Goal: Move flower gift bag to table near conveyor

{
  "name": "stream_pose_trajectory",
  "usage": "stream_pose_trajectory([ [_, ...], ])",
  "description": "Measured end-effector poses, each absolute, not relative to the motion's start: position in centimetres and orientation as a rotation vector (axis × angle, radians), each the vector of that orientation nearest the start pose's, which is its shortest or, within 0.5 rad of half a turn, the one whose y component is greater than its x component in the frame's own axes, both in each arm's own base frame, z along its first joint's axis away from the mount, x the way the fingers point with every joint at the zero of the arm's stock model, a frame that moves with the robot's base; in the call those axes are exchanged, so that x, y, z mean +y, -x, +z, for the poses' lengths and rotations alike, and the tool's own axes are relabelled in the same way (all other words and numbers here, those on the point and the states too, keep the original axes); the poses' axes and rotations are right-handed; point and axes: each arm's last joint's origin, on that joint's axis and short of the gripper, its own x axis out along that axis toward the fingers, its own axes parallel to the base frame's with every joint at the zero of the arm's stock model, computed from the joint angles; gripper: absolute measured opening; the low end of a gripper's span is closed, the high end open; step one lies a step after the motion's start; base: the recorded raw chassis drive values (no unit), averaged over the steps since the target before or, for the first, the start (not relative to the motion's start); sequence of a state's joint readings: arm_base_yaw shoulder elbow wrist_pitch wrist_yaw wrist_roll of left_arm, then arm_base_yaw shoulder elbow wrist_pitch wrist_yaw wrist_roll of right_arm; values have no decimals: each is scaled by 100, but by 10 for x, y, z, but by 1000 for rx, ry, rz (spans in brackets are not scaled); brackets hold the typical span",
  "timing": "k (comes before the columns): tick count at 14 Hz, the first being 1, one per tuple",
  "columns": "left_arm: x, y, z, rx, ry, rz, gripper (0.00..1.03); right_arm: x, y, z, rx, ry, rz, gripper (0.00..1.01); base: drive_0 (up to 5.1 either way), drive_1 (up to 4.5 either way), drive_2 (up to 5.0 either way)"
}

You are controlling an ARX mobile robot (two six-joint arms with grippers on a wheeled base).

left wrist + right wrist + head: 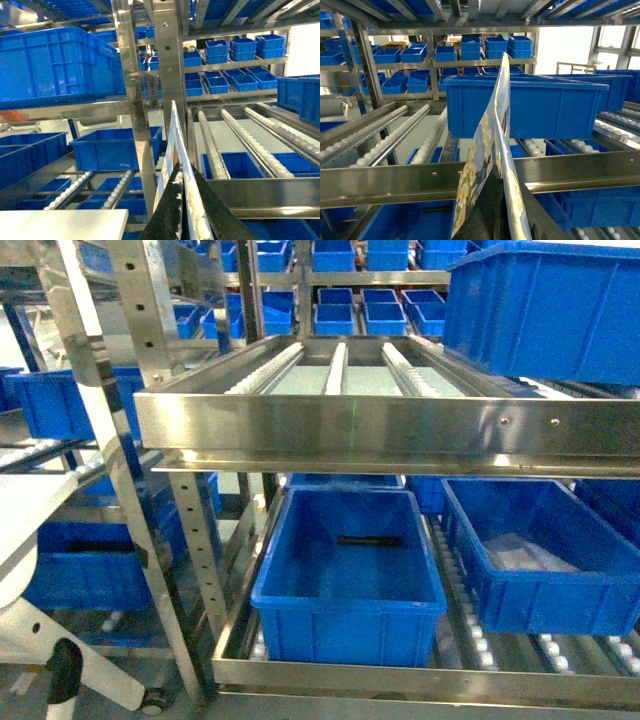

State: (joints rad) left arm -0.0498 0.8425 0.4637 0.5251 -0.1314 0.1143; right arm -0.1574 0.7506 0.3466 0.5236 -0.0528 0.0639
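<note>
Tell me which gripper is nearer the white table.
Left. The table lies just below-left of the left gripper; the right gripper faces a blue bin, no table in its view.

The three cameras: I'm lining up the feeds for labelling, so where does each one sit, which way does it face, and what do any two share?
Head: on the robot, looking forward and down at the conveyor and a blue bin below; no arm shows.
Left wrist: low beside a steel post, facing the roller lanes; left gripper shut on a flat bag edge.
Right wrist: facing a blue bin on rollers; right gripper shut on the flower gift bag.
Shared: both wrist views show a gripped bag and the steel front rail.
</note>
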Motion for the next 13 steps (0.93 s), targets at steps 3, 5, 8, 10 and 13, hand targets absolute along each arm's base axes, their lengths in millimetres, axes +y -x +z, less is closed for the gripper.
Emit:
stream_pose_trajectory([
  [3, -6, -190, 280, -140, -101, 89, 2, -25, -170, 254, -122, -51, -101, 2, -488, 137, 343],
  [5, -6, -190, 280, -143, -101, 89, 2, -25, -170, 254, -126, -51, -100, 2, -489, 143, 337],
  [8, -6, -190, 280, -142, -101, 89, 2, -25, -170, 254, -125, -51, -100, 2, -499, 144, 322],
  [10, -6, -190, 280, -140, -101, 89, 2, -25, -170, 254, -121, -51, -100, 2, -499, 144, 322],
  [13, -6, -189, 280, -141, -101, 89, 2, -25, -170, 254, -122, -51, -100, 2, -499, 144, 322],
])
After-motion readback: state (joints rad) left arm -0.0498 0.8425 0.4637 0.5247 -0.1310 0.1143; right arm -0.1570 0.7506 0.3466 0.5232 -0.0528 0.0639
